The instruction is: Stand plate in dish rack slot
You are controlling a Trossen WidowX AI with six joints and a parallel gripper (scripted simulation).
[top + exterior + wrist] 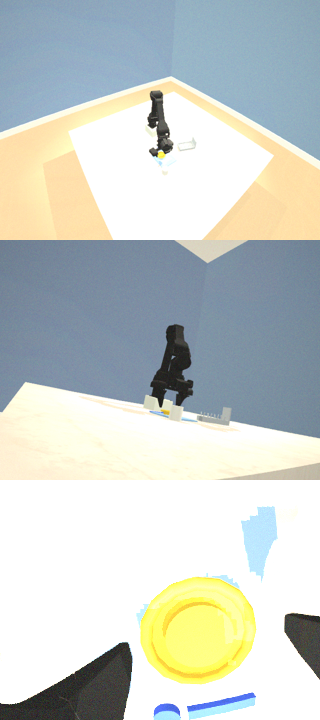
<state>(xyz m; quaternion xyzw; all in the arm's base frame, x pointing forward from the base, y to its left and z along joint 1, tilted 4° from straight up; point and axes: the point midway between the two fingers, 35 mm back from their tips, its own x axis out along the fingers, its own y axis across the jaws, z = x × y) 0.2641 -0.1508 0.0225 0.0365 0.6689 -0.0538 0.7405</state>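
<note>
The yellow plate (161, 155) (165, 411) (198, 628) lies flat on a light blue mat (170, 161) (189, 419) (262, 540). My gripper (160, 151) (171, 402) (207, 660) is open and empty. It points down just above the plate, with one finger on each side of it. In the wrist view the plate sits between the two dark fingers. The grey dish rack (186, 145) (214, 417) with thin upright rails stands on the table to the right of the mat, and no plate is in it.
A white cup (164, 171) (176, 412) stands in front of the mat. A white block (151, 130) (151, 402) carries the arm's base behind it. A small blue disc (167, 714) and a blue bar (222, 704) lie on the mat near the plate.
</note>
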